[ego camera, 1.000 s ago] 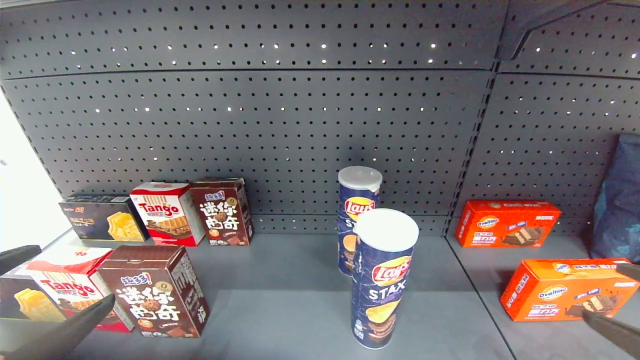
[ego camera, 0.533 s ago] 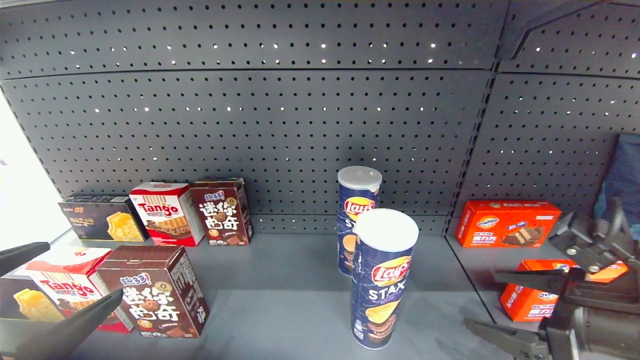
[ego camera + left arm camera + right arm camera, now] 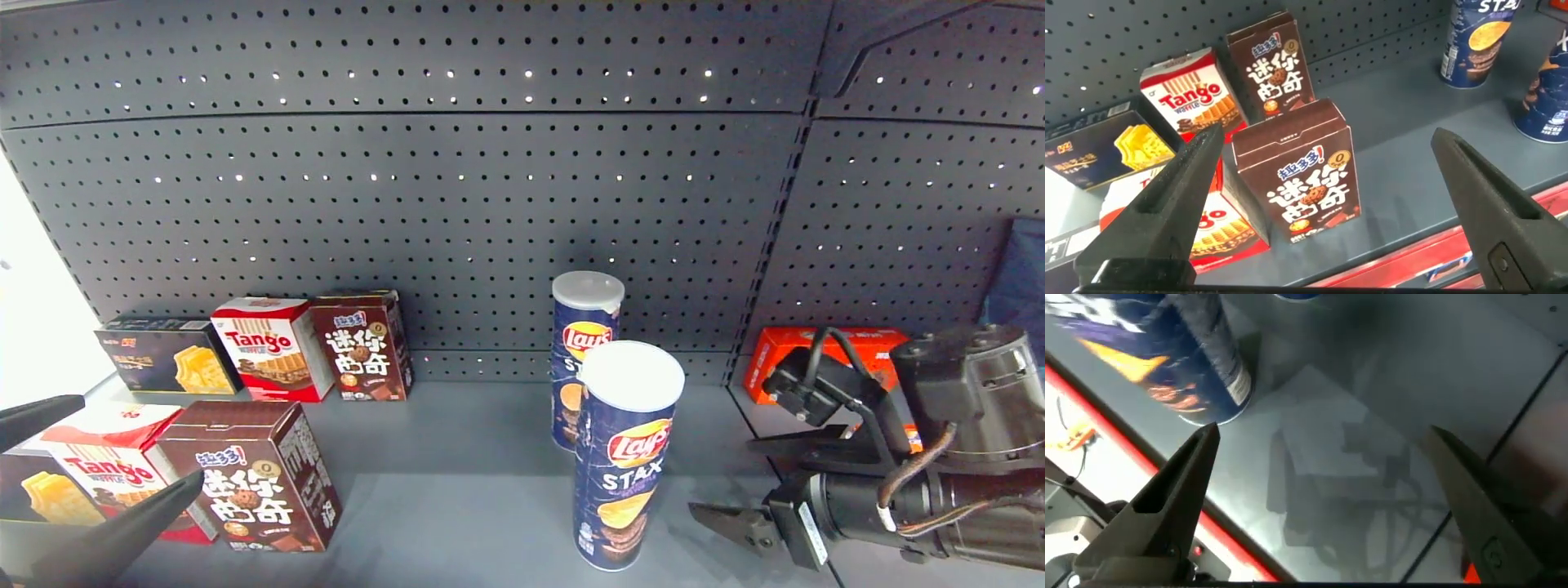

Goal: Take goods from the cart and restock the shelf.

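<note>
My right gripper (image 3: 725, 480) has swung in from the right edge over the last second. It now sits low, just right of the front chip can (image 3: 624, 457), fingers spread wide and holding nothing. The arm behind it now crosses in front of the orange wafer boxes (image 3: 780, 351), so the front one is nearly all hidden. My left gripper (image 3: 139, 441) has barely shifted. It is well left of the can, also wide open and empty, near the front brown cookie box (image 3: 253, 478). A second chip can (image 3: 586, 335) stands directly behind the front one. Bare shelf (image 3: 457, 490) lies between the can and the cookie box. The shelf's red front edge (image 3: 1094, 408) runs just before the can's base.
</note>
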Controlling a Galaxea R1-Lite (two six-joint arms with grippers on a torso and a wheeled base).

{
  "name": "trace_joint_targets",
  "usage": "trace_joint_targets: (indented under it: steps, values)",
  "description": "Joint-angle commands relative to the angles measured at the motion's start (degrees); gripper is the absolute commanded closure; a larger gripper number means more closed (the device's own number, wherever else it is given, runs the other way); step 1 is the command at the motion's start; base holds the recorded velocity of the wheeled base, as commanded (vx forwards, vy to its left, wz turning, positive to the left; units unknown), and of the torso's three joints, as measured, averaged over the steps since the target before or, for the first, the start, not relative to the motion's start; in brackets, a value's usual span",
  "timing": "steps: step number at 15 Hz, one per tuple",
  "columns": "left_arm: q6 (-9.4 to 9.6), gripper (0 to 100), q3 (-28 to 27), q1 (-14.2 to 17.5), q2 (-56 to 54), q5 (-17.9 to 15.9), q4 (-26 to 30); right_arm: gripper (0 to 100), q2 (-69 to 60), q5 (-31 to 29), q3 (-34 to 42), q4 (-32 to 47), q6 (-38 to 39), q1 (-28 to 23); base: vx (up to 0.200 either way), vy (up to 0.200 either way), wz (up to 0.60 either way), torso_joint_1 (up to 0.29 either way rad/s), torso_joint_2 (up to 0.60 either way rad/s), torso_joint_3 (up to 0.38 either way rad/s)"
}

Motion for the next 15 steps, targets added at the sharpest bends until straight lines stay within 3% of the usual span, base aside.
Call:
trace_joint_targets:
  steps: [1, 6, 15]
  values:
    - [-0.01, 0, 0.1, 0.0, 0.2, 0.0, 0.0, 0, 3.3, 0.0, -1.8, 0.0, 0.0, -0.1, 0.000, 0.000, 0.00, 0.000, 0.00, 0.000]
    - [-2.03, 0, 0.0, 0.0, 0.1, 0.0, -0.3, 0, 7.9, -0.5, -5.5, 0.0, 0.0, -0.1, 0.000, 0.000, 0.00, 0.000, 0.00, 0.000]
    - [-2.12, 0, 0.8, 0.0, 0.1, 0.0, -0.3, 0, 8.7, -0.4, -5.7, -0.2, 0.0, 1.8, 0.000, 0.000, 0.00, 0.000, 0.00, 0.000]
